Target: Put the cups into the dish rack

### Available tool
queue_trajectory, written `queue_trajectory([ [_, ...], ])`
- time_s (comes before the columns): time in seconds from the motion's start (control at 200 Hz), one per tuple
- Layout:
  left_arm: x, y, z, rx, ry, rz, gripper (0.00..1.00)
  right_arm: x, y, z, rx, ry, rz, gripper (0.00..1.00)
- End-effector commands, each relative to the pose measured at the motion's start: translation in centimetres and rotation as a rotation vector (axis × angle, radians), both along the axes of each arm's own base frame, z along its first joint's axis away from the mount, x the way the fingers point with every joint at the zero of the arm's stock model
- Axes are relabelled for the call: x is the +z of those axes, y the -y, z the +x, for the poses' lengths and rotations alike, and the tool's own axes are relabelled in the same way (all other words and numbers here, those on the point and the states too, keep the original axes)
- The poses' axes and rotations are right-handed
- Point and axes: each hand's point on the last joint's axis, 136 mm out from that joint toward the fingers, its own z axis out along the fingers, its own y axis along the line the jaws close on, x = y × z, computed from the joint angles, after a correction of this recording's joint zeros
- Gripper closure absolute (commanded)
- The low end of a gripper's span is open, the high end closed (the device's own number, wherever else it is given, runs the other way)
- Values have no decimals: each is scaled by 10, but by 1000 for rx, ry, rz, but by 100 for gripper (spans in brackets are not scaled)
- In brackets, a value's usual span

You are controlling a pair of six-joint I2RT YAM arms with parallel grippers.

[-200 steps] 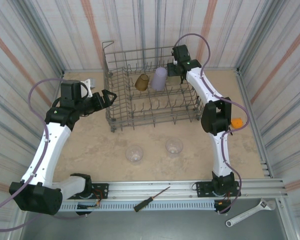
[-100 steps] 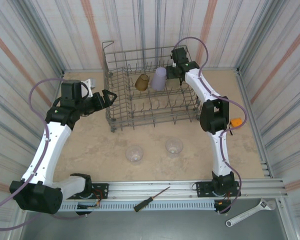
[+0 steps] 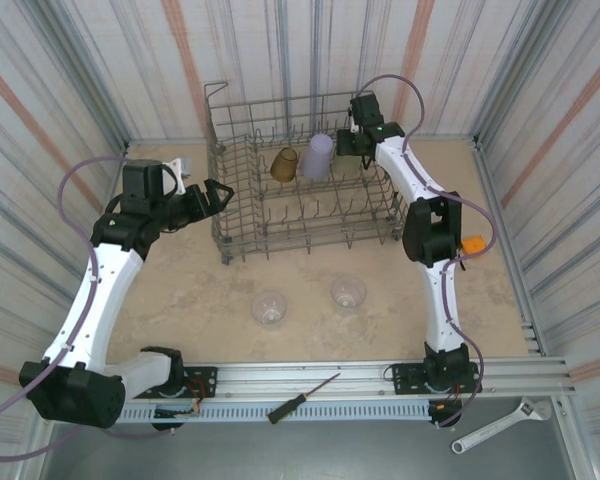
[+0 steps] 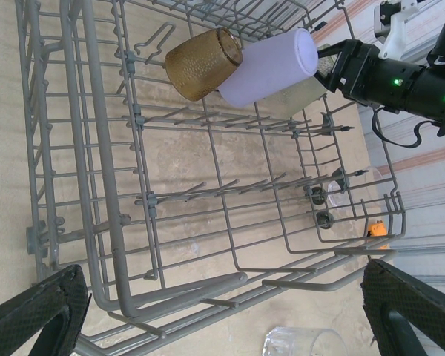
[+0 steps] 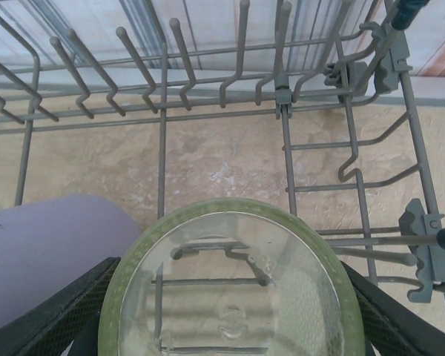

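The grey wire dish rack (image 3: 310,244) stands at the back of the table. An amber cup (image 3: 284,164) and a lilac cup (image 3: 318,157) lie tilted side by side inside it. My right gripper (image 3: 348,140) hangs over the rack's back right part, shut on a yellow-green cup (image 5: 233,282) right of the lilac cup (image 5: 44,245). Seen from the left wrist, that cup (image 4: 308,93) touches the lilac one (image 4: 271,70). Two clear cups (image 3: 270,307) (image 3: 348,292) stand on the table before the rack. My left gripper (image 3: 220,195) is open at the rack's left side, holding nothing.
A small orange object (image 3: 472,243) lies right of the rack beside the right arm. A screwdriver (image 3: 302,398) rests on the near metal rail, and a wrench lies on the grey surface in front of it. Striped walls close in the table on three sides.
My right gripper with the yellow-green cup shifted slightly left, then back right, over the rack's rear. The left arm has not moved.
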Motion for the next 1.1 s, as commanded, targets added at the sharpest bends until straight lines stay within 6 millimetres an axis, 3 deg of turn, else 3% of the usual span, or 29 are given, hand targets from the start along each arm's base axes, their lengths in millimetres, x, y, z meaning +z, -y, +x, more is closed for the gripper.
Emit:
queue_trajectory([
  [0.0,3,-3,-3,13,4,-14,1,20,17,-5,-55,12,38,34],
  [0.396,19,-1,-13,14,29,-60,1,65,26,-29,-64,42,68,0],
  [0.701,20,-4,-28,22,21,-64,1,101,25,-54,-51,54,144,1],
  [1.097,12,-3,-47,6,5,-74,1,130,31,-101,-54,75,217,1],
])
